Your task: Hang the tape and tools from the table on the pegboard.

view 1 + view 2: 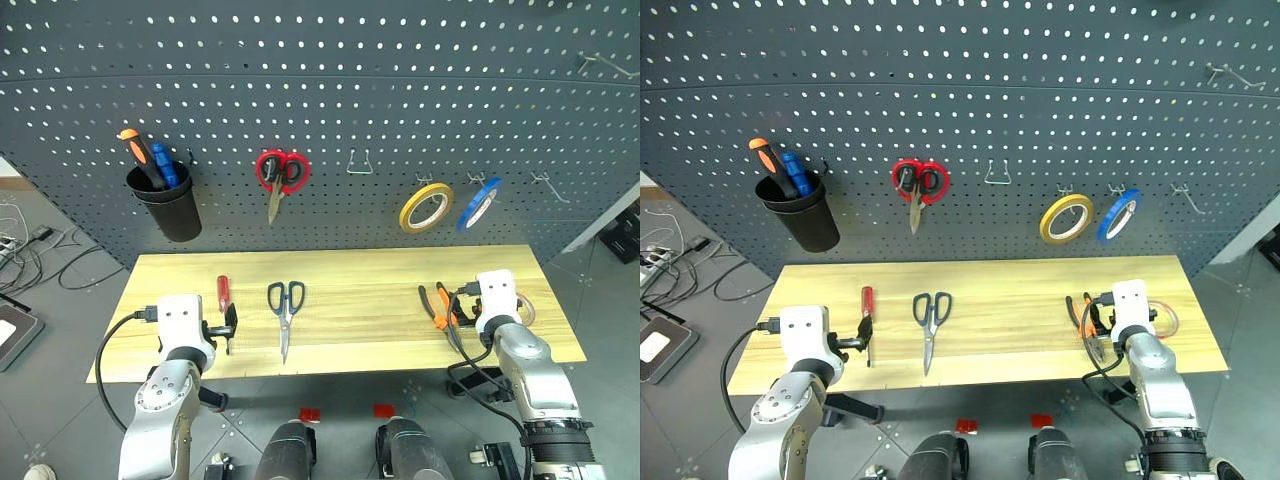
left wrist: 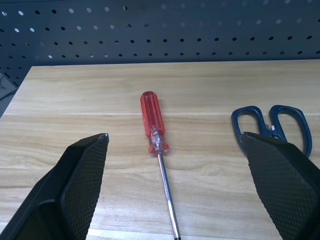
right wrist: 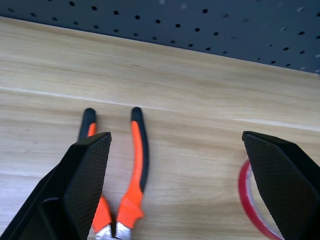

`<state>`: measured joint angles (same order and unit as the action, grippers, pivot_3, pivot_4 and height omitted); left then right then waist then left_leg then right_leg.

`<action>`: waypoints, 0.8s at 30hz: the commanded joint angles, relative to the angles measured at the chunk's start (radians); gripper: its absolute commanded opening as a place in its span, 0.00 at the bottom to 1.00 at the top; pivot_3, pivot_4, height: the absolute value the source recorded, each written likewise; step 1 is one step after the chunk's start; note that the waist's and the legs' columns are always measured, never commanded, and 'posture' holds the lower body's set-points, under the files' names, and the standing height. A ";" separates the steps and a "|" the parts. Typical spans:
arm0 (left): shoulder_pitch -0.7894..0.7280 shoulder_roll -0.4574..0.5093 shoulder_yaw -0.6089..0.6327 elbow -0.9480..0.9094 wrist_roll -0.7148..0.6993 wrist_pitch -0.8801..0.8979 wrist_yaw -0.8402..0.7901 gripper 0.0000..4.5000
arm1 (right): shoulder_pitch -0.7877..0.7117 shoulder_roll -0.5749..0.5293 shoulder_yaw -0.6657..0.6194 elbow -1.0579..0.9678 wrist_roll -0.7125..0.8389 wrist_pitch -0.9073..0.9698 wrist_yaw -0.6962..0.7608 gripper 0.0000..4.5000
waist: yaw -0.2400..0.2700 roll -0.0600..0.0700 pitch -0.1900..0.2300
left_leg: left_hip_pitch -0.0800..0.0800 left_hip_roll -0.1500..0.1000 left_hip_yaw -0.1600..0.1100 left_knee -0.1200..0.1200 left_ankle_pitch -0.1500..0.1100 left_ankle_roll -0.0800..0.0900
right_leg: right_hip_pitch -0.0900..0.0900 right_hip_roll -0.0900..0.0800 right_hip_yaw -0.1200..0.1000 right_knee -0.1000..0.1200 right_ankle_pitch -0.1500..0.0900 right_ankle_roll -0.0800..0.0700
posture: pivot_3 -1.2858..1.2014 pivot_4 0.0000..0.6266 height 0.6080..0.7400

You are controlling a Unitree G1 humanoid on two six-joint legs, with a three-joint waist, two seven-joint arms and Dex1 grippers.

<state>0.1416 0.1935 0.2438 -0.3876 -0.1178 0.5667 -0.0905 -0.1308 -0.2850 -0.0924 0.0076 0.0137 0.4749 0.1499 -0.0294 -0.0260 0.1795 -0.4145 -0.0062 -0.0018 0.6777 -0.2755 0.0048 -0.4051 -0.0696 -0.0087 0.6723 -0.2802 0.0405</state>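
Table: long top of light yellowish wood planks, standing in front of the pegboard, a wide dark grey panel with a regular grid of small holes and small metal hooks.

On the table, left to right:
- Slim red-handled screwdriver, handle toward the far edge, steel shaft running to the near edge.
- Dark-blue-handled steel scissors, just right of the screwdriver, handles far, blades pointing near, closed.
- Orange-and-black-handled pliers, toward the right end, handles far, head near.
- Thin red roll of narrow tape, lying flat just right of the pliers, partly hidden by the right arm.

On the pegboard, left to right:
- Black round cup holding an orange-handled screwdriver and a blue-handled screwdriver.
- Red-handled scissors, hung with blades down.
- Bare wire hook.
- Yellow tape roll on a hook.
- Blue tape roll on a hook, just right of the yellow.

Grippers:
- Left gripper: black textured fingers spread wide apart, empty, poised over the left part of the table with the screwdriver shaft between them, touching nothing.
- Right gripper: fingers spread wide apart, empty, over the near right part of the table, the pliers by one finger and the red tape by the other.
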 commanded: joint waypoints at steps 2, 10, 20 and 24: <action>-0.010 0.002 0.012 -0.039 -0.019 0.007 -0.002 1.00 | -0.002 -0.002 -0.005 -0.035 -0.002 0.002 -0.005 1.00 | 0.000 0.000 0.000 | 0.000 0.000 0.000 0.000 0.000 0.000 | 0.000 0.000 0.000 0.000 0.000 0.000 | 0.49 0.32 1.00; -0.009 0.007 0.010 -0.042 -0.012 0.004 -0.005 1.00 | -0.004 -0.003 -0.006 -0.035 -0.001 0.004 -0.003 1.00 | 0.000 0.000 0.000 | 0.000 0.000 0.000 0.000 0.000 0.000 | 0.000 0.000 0.000 0.000 0.000 0.000 | 0.49 0.32 1.00; -0.014 0.002 0.008 -0.041 -0.013 0.006 -0.004 1.00 | -0.003 -0.005 -0.006 -0.040 -0.002 0.013 -0.003 1.00 | 0.000 0.000 0.001 | 0.000 0.000 0.000 0.000 0.000 0.000 | 0.000 0.000 0.000 0.000 0.000 0.000 | 0.49 0.34 1.00; -0.014 0.003 0.004 -0.045 -0.012 0.009 -0.004 1.00 | -0.001 -0.010 -0.008 -0.041 -0.001 0.015 0.002 1.00 | -0.001 0.001 0.003 | 0.000 0.000 0.000 0.000 0.000 0.000 | 0.000 0.000 0.000 0.000 0.000 0.000 | 0.49 0.35 1.00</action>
<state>0.1322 0.1932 0.2440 -0.3877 -0.1221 0.5806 -0.0977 -0.1306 -0.2854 -0.0926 0.0068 0.0137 0.4900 0.1514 -0.0299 -0.0246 0.1822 -0.4145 -0.0062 -0.0018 0.6777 -0.2755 0.0048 -0.4051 -0.0697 -0.0088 0.6721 -0.2802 0.0405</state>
